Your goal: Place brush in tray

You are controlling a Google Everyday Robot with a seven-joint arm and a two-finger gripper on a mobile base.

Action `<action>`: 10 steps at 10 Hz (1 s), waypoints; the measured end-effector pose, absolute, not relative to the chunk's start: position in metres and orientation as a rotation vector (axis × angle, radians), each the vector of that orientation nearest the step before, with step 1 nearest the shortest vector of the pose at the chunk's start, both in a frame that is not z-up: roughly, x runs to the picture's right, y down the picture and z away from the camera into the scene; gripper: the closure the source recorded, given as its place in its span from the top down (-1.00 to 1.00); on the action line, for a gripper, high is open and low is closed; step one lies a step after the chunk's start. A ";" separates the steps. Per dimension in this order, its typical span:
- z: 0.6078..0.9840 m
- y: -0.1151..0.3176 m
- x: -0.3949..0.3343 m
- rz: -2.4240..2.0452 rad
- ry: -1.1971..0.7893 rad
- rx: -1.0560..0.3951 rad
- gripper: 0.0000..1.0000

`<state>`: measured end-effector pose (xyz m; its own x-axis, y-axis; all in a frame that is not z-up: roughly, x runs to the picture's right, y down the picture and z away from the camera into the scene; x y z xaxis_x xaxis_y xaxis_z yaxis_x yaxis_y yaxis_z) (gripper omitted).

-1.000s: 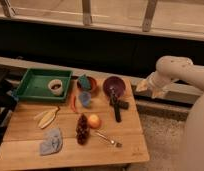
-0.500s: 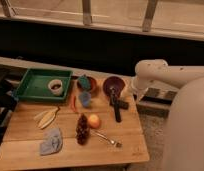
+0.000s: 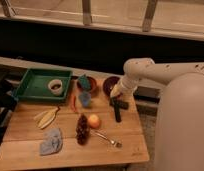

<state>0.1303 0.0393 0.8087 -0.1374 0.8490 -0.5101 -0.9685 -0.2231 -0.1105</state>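
The brush [image 3: 117, 114] is a slim black stick lying on the wooden table [image 3: 25, 131], just in front of the purple bowl [image 3: 109, 83]. A short black block [image 3: 121, 104] lies across its upper end. The green tray [image 3: 30, 85] sits at the table's far left with a small white cup [image 3: 56, 86] inside. My gripper [image 3: 115, 94] hangs at the end of the white arm [image 3: 145, 70], over the bowl's near edge and the brush's upper end. I cannot tell whether it touches the brush.
Between the brush and the tray lie a teal object in a dish [image 3: 85, 81], a blue cup [image 3: 85, 99] and a red chili [image 3: 74, 103]. Nearer lie a banana [image 3: 46, 117], grapes [image 3: 82, 129], an orange [image 3: 94, 121], a silver fork [image 3: 107, 138] and a blue cloth [image 3: 51, 141].
The arm has swung in from the table's right side, leftward and down, bringing the gripper from beside the table to over the brush's upper end. The objects have not moved.
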 end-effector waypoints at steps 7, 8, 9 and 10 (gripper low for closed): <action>0.837 0.032 0.095 1.672 0.277 -0.579 0.26; 0.842 0.033 0.093 1.658 0.289 -0.575 0.26; 0.849 0.036 0.094 1.651 0.302 -0.579 0.26; 0.853 0.038 0.095 1.644 0.313 -0.583 0.26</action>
<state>0.0948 0.0385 0.8534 -0.0699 0.8395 -0.5389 -0.9787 -0.1622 -0.1257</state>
